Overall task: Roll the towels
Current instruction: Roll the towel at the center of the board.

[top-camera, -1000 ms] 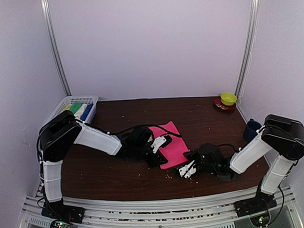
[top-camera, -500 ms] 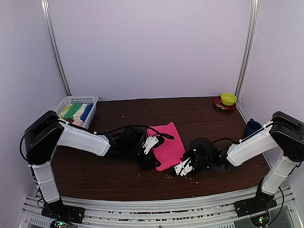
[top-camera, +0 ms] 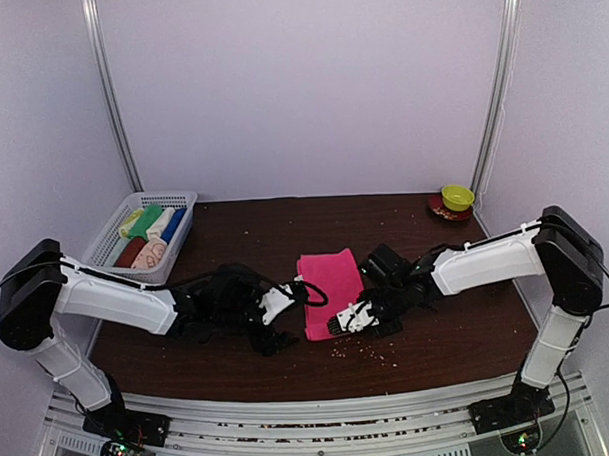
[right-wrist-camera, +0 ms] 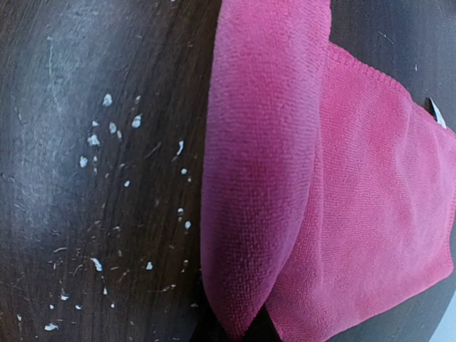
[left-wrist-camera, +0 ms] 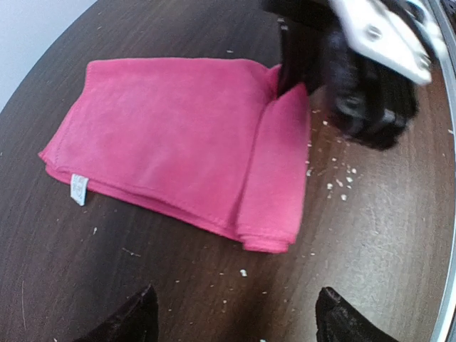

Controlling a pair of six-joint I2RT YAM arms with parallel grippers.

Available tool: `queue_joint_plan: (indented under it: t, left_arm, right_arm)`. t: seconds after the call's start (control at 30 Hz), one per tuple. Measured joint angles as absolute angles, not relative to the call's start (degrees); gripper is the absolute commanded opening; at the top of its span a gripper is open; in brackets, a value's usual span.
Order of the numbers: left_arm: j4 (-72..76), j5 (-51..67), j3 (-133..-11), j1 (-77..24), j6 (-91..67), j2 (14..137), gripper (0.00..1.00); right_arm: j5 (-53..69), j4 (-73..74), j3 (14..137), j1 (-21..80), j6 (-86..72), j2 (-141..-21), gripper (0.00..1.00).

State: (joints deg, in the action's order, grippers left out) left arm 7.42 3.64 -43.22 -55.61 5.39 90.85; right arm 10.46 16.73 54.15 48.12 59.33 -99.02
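Dark table (top-camera: 459, 348) speckled with crumbs (right-wrist-camera: 107, 125), hot pink towel (top-camera: 329, 272) lying mid-table, one turn folded over at its near end. Right gripper (top-camera: 350, 319) is clamped on that fold. Left gripper (left-wrist-camera: 235, 306) is spread wide and empty, just beside the towel. With only a one-sided hold, the roll could skew or spring open, and crumbs could get rolled in.

The right wrist view shows the right gripper (right-wrist-camera: 235, 329) only as a dark sliver at the bottom edge, buried under the fold of the pink towel (right-wrist-camera: 342, 214) it pinches. The towel runs off the top and right edges, but its white tag (right-wrist-camera: 435, 112) is in view. The left wrist view blurs and crops that gripper at the top, and the left gripper (left-wrist-camera: 235, 324) shows just two dark fingertips (left-wrist-camera: 132, 322). From above, the rolled towels (top-camera: 146, 226) in the basket (top-camera: 168, 197) are too small to show any pattern. What the pale specks (right-wrist-camera: 137, 121) are cannot be told.
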Motion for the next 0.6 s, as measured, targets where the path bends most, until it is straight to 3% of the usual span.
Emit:
queue_joint_plan:
  t: [0.37,0.6]
  left_arm:
    - [17.7,2.1,-39.7,-60.6,14.0,93.5,0.78]
    - [21.5,2.1,-40.6,-60.6,16.6,98.0,0.72]
  right_arm:
    - [24.3,39.7,72.5,42.8,55.0,-109.8,0.00]
    - [31.8,51.3,81.5,39.3,55.2,-116.5,0.00]
